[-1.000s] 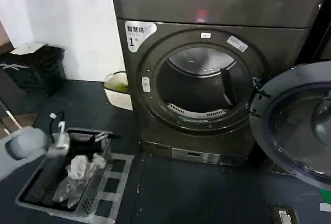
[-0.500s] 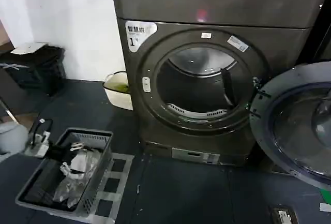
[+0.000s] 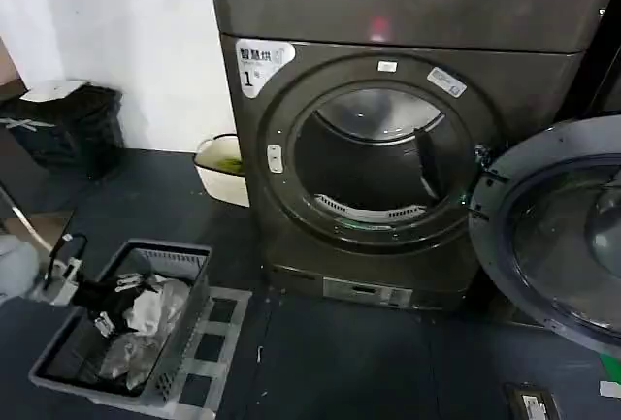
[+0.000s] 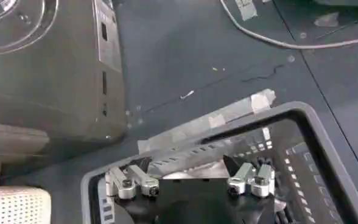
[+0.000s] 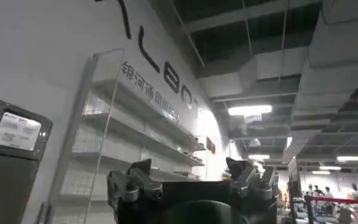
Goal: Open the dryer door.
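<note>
Now dryer door (image 3: pixel 558 236) swung wide right, drum mouth unobstructed

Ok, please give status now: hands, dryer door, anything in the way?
Left hand open, over the grey basket. Right hand open, pointing up and away. Dryer door already swung open, drum exposed. Nothing blocking.

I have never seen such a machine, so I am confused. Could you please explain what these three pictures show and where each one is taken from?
A two-armed robot took them. Its head camera looks down at a dryer whose round dryer door already hangs open to the right. The left wrist camera shows the left tool, open and empty, above a grey basket holding crumpled plastic on the dark floor. The right wrist camera points up past the right tool, also open and empty, toward wall shelves and ceiling lights.
</note>
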`<state>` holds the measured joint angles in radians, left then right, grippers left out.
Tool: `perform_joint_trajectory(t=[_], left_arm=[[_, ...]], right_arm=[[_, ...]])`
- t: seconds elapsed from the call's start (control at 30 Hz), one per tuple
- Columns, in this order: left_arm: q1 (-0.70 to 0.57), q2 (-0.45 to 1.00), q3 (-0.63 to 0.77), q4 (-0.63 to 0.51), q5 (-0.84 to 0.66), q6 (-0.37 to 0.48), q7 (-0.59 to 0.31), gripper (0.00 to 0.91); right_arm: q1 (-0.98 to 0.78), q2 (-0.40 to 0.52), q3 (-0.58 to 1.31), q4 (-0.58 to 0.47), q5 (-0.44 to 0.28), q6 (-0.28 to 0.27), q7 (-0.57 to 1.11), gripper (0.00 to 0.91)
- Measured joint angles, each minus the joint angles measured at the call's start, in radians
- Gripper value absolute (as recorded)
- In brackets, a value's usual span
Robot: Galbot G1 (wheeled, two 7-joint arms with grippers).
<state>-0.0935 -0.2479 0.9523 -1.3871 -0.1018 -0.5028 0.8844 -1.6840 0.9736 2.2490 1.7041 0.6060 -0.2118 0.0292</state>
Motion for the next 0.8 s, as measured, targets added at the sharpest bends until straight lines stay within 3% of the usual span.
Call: perform_joint_trajectory(t=[0.8], left_arm=[[0.060,0.023,-0.069,0.018,0.093,-0.041,0.017,0.907]], right_arm=[[-0.016,0.027,0.005,0.032,0.011,0.002,-0.010,0.907]])
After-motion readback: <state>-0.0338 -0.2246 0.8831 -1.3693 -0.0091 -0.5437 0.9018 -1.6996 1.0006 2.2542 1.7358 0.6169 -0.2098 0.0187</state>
